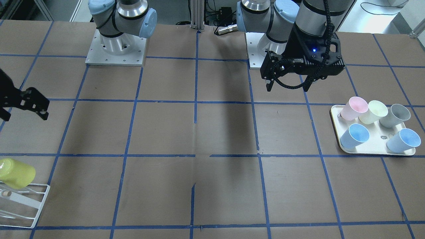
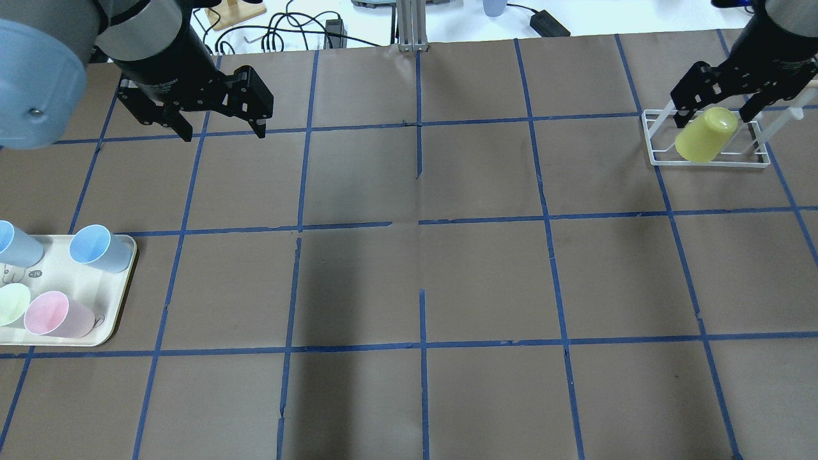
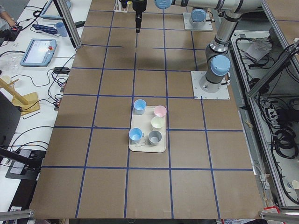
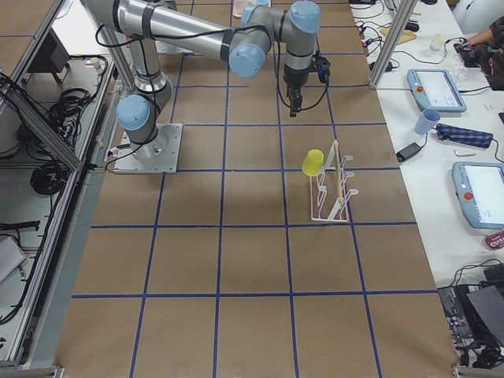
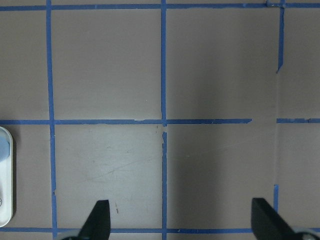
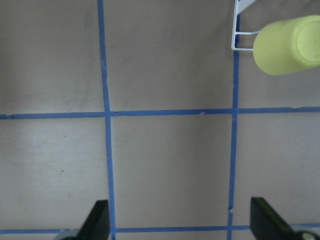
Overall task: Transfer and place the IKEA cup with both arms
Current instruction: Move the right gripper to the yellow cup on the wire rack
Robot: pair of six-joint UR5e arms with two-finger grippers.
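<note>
The bright yellow IKEA cup (image 1: 16, 173) hangs mouth-down and tilted on a white wire rack (image 1: 30, 206). It also shows in the overhead view (image 2: 706, 134), the right side view (image 4: 313, 162) and the right wrist view (image 6: 287, 45). My right gripper (image 2: 714, 118) is open and empty. It hovers above the table on the robot's side of the rack (image 2: 658, 137), apart from the cup; its fingers (image 6: 100, 217) frame bare table. My left gripper (image 2: 223, 135) is open and empty, raised over bare table (image 5: 180, 215), also seen from the front (image 1: 287, 89).
A cream tray (image 1: 378, 139) on my left side holds a pink cup (image 1: 354, 108), a pale cream cup (image 1: 373, 112), a grey cup (image 1: 395, 115) and two light blue cups (image 1: 355, 135). Its edge shows in the left wrist view (image 5: 5, 180). Blue tape grids the brown table.
</note>
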